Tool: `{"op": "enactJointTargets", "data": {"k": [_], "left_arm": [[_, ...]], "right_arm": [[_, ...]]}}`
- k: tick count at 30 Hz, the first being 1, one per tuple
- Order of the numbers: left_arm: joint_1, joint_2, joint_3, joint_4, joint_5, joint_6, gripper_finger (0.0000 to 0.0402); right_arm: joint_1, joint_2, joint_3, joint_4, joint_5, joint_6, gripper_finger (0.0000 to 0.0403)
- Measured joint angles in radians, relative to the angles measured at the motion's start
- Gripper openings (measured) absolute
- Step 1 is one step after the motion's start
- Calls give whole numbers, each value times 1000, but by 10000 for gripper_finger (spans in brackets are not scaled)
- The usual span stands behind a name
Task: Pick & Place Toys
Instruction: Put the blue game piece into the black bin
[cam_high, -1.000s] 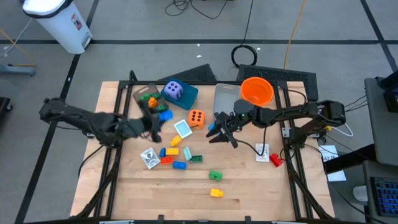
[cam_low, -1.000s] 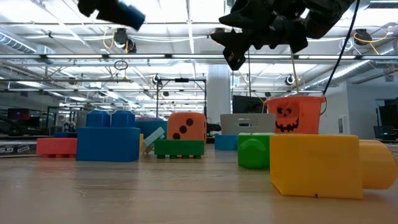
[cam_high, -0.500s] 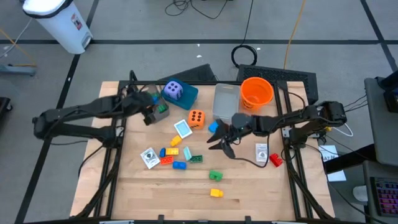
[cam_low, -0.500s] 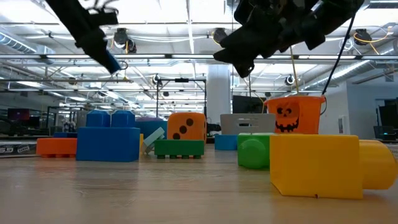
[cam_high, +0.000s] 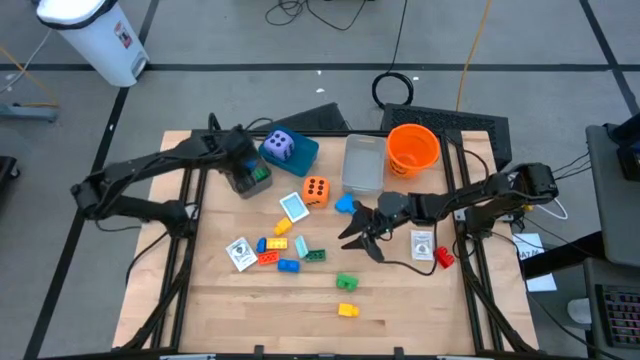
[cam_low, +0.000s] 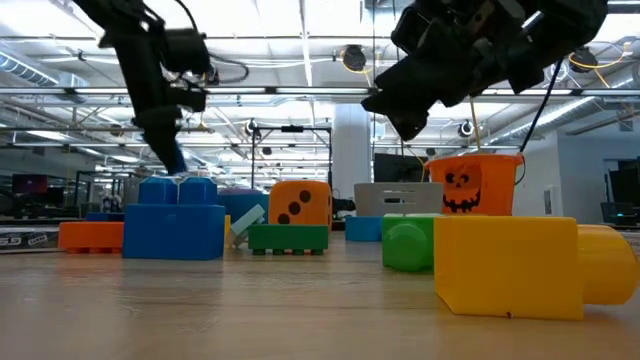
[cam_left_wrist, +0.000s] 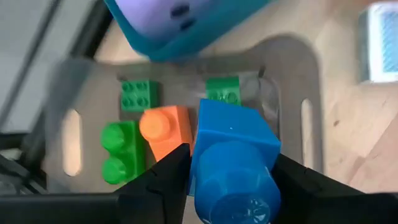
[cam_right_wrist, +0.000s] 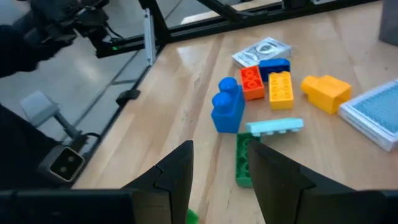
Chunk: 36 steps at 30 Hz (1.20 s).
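Left gripper (cam_left_wrist: 230, 180) clamped on blue plastic brick (cam_left_wrist: 233, 158) over clear plastic tray (cam_left_wrist: 286, 93); I judge release next. Right gripper (cam_right_wrist: 217, 171) parted, empty.

Left gripper (cam_high: 248, 172) positioned over grey tray (cam_high: 240, 158) at far left of tabletop (cam_high: 400, 310), beside teal box (cam_high: 300, 155) carrying purple die (cam_high: 279, 146). Right gripper (cam_high: 357, 235) suspended right of centre, near blue brick (cam_high: 346, 205), fingers spread. Orange die (cam_high: 316, 189) and card (cam_high: 294, 207) at centre. Orange bucket (cam_high: 413, 147) at far right. Green brick (cam_high: 346, 283) and yellow brick (cam_high: 347, 310) on near side.
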<state>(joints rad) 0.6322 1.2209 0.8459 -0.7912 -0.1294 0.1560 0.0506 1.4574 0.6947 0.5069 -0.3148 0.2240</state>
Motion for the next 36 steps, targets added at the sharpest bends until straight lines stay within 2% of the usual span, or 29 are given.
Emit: {"op": "enactJointTargets", "data": {"k": [4,7,12,16,21,24,32,36], "left_arm": [[46,77,0,-5,2,0,158],[76,117,0,-15,25,0,148],[117,156,0,-22,99,1,168],[136,176,0,-21,145,4,179],[139,187,0,-23,156,5,151],[139,186,0,-23,156,6,148],[139,186,0,-26,175,6,182],[139,186,0,-27,185,5,161]], "right_arm": [[15,0,-22,9,76,0,141],[18,0,-34,25,94,0,141],[18,0,-50,55,105,18,141],[18,0,-50,56,105,18,141],[18,0,-50,56,105,15,141],[18,0,-50,55,105,15,140],[18,0,-50,55,105,15,139],[18,0,-50,54,105,15,137]]}}
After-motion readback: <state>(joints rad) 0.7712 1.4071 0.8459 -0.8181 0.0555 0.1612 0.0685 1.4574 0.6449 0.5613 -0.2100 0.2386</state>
